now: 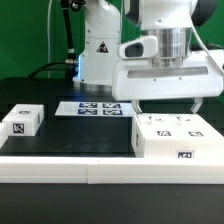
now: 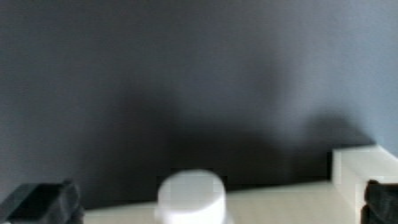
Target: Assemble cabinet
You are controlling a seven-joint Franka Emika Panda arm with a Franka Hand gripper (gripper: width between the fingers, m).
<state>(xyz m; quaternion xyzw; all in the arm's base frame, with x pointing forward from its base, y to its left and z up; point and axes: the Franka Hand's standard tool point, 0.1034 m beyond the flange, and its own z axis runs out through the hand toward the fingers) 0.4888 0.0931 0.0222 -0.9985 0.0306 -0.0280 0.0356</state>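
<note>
Fingers (image 2: 39, 205): two, dark, blocky and matt, one at each edge of the wrist view. They stand wide apart with nothing clamped between them.

Pincer (image 1: 168, 103): one, with a broad, smooth white housing under a rounded white wrist. It hangs over the table (image 1: 70, 140) on the exterior view's right.

Stub (image 2: 192, 200): one, white and round-topped, seen between the fingers in the wrist view. What it belongs to cannot be told.

Cabinet (image 1: 175, 138): one large white box of flat, smooth panels with square edges. Several small black-and-white square tags sit on its top and one on its front face. It lies just in front of the pincer, with the fingers behind its back edge; whether they touch cannot be told. One pale corner of it (image 2: 365, 165) shows by one finger in the wrist view.

Table: one flat, matt black surface.

Marker board (image 1: 95, 108): one thin white strip with printed tags, lying flat near the cabinet on the exterior view's left.

Smaller block (image 1: 22, 122): one white box with three tags showing, well apart from the pincer at the exterior view's far left.

Robot base (image 1: 100, 50): one, white and glossy, carrying a triangle sticker, behind the marker board.

Ledge (image 1: 100, 180): one plain white ledge along the table's near edge.
</note>
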